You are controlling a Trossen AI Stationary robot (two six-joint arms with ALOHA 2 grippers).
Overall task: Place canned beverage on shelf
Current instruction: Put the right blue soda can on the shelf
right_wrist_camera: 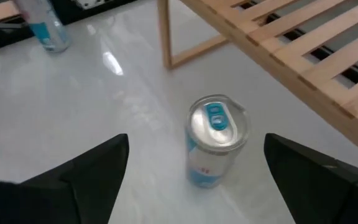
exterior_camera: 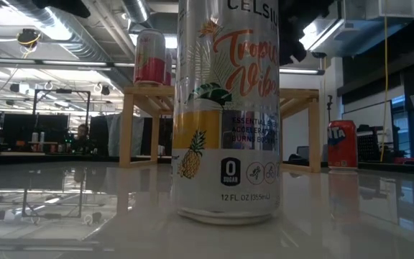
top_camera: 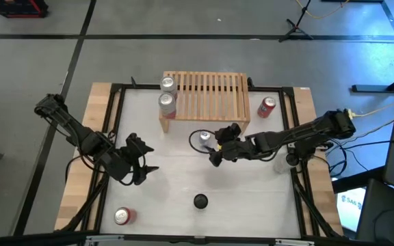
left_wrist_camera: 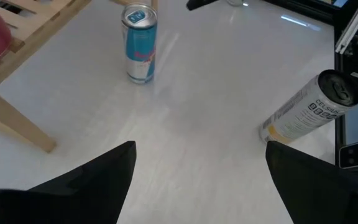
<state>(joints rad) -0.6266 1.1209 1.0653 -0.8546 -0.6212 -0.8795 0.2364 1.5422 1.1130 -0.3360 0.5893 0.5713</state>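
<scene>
A: Status — right tool (right_wrist_camera: 191,171) spread wide, empty, hovering at slim blue-and-white can (right_wrist_camera: 215,140) standing on white surface (top_camera: 176,184) beside low slatted light-wood shelf (top_camera: 214,92).
B: Approach step — next, lower, close, lift onto slats. Left tool (top_camera: 141,164) wide, idle.

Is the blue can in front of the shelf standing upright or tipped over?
Upright. The blue can stands on its base with its lid facing up, on the table beside the shelf.

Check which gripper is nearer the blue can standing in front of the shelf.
Right. The right gripper hangs open just beside the blue can, not touching. The left gripper sits open, well off to the can's other side.
</scene>
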